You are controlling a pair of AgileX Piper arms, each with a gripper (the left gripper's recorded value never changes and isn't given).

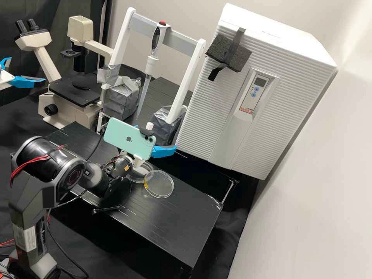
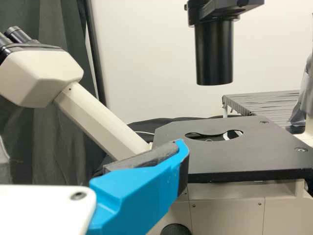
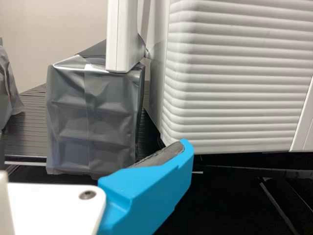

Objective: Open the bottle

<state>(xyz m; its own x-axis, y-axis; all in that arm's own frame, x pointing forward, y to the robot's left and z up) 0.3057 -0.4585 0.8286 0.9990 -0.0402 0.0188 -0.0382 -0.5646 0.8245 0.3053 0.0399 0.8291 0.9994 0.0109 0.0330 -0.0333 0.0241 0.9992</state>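
Note:
My right gripper (image 1: 164, 145) hovers over the black platform (image 1: 174, 221), beside the grey taped block (image 1: 164, 124) and the white ribbed cabinet (image 1: 252, 89). It is open: one blue finger (image 3: 156, 181) shows its grey pad bare. A mint-green phone (image 1: 130, 138) is mounted on this arm. At the phone's top edge sits a small white cap-like knob (image 1: 149, 126) on the black clamp that holds it; it is not a bottle. My left gripper (image 1: 15, 73) hangs open at the far left by the microscope (image 1: 66, 97). Its blue finger (image 2: 146, 176) is close to the microscope stage (image 2: 234, 152).
Two clear petri dishes (image 1: 159, 188) lie on the platform just under the right wrist. A pipette (image 1: 149, 66) hangs from a white frame (image 1: 182, 42) behind. The microscope eyepiece tube (image 2: 58, 93) and objective (image 2: 213, 44) stand beyond the left gripper.

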